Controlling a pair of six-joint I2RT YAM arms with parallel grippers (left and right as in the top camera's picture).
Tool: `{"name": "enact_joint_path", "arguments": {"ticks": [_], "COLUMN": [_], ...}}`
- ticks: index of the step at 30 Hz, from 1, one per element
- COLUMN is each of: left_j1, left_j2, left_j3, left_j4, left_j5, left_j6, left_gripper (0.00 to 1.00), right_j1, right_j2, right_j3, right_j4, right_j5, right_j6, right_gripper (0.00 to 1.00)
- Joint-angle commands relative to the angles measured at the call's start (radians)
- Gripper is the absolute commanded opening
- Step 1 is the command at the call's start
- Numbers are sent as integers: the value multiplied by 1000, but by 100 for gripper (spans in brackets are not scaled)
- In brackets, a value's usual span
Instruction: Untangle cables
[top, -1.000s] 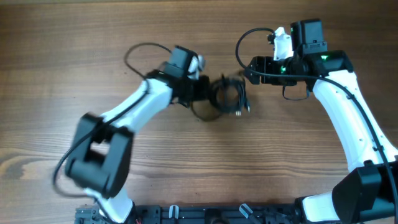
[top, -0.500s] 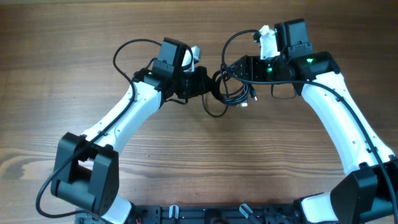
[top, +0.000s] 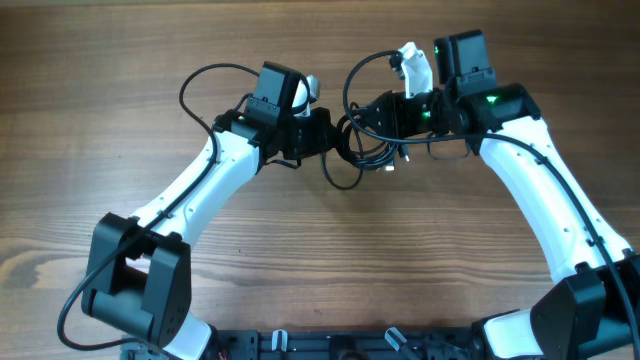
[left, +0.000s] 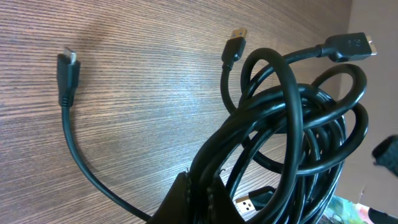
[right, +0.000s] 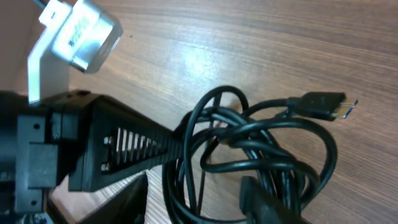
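The cables (top: 362, 150) are a tangled bundle of thin black cords between my two grippers at the table's far middle. My left gripper (top: 330, 136) is shut on several strands of the bundle (left: 292, 124); its jaws (left: 205, 196) pinch them at the bottom of the left wrist view. Loose plug ends stick out there: one far left (left: 67, 74), a gold-tipped one (left: 235, 38) and one top right (left: 351, 45). My right gripper (top: 370, 118) is open, its fingers (right: 196, 208) on either side of the cable loops (right: 261, 146). A plug (right: 323, 104) points right.
The wooden table (top: 300, 260) lies under everything. The left arm's finger (right: 134, 149) and its silver camera (right: 78, 34) fill the left of the right wrist view, close to my right fingers. Each arm's own thick black wire loops above it (top: 200, 85).
The left arm moved up with the bundle. The right arm moved left, so its open fingers now reach over the bundle's loops.
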Motion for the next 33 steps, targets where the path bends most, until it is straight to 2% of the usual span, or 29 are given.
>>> {"name": "enact_joint_path", "arguments": {"ticks": [1, 5, 13, 16, 25, 30, 33], "left_j1": [14, 49, 50, 50, 50, 50, 50], "left_j2": [-7, -7, -7, -7, -7, -7, -7], "left_j3": [6, 6, 6, 6, 6, 6, 6], "left_j4": [10, 25, 60, 99, 91, 87, 70], "left_j5": [47, 169, 270, 321, 229, 181, 121], "left_j6": [-6, -6, -6, -6, -6, -6, -6], "left_gripper": [5, 4, 4, 4, 4, 4, 4], "right_j1": [1, 11, 68, 69, 50, 39, 39], "right_j2": [43, 97, 155, 165, 164, 164, 146], "right_j3": [17, 17, 17, 17, 21, 54, 101], "right_j4": [-23, -15, 0, 0, 25, 12, -12], "right_j5": [-8, -63, -53, -53, -21, -44, -106], "right_j6": [-18, -21, -32, -31, -9, 14, 14], "right_gripper": [43, 38, 38, 34, 27, 6, 4]}}
